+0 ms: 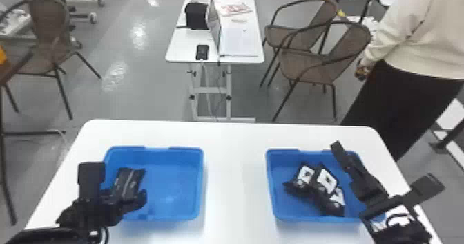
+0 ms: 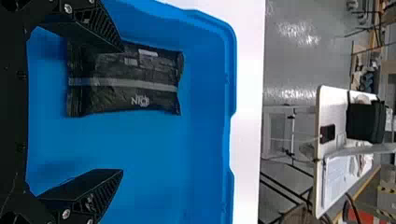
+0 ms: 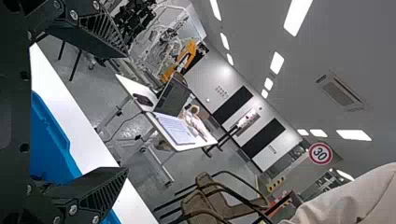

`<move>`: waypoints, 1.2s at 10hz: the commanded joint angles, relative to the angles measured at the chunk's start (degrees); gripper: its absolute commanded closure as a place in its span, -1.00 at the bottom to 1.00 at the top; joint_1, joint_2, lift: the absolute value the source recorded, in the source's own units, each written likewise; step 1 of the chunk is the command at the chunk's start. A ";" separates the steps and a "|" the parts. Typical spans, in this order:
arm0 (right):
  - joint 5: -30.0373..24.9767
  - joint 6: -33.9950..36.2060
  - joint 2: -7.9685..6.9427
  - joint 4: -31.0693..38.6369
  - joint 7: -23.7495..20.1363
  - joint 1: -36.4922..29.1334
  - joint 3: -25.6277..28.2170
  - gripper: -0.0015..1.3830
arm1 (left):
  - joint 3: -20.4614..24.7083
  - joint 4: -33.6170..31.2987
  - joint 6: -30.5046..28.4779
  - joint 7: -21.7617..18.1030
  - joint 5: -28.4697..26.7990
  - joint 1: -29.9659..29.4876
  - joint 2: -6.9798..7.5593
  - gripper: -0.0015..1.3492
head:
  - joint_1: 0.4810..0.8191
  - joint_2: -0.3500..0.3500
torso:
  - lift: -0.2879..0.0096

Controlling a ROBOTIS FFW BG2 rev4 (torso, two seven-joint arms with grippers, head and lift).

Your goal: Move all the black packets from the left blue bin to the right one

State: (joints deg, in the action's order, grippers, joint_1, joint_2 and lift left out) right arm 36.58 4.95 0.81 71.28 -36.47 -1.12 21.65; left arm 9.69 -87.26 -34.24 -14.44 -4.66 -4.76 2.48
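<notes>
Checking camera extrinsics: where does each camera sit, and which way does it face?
Head: on the head, faces forward and down at left bin, right bin; left arm, right arm show.
Left wrist: faces into the left bin, room beyond; open left gripper.
Right wrist: faces across the room past the right bin; open right gripper.
Head and left wrist share: left bin, black packet.
</notes>
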 commanded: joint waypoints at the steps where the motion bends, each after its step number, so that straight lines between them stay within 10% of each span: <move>1: 0.07 0.24 0.07 0.09 0.00 -0.29 -0.12 -0.76 | 1.12 -0.28 -1.45 2.32 0.09 -0.08 -0.29 -0.82 | 0.27 -0.08 | 0.93; 12: 0.68 0.59 0.07 -0.26 -0.70 0.15 -1.09 -0.76 | -1.26 8.07 -1.45 6.89 5.63 6.87 2.35 -0.78 | 0.27 0.07 | 0.93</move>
State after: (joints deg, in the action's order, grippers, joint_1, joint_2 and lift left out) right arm 37.26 5.49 0.82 71.01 -37.18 -1.07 20.57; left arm 9.05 -79.93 -35.46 -7.56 0.46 1.23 4.50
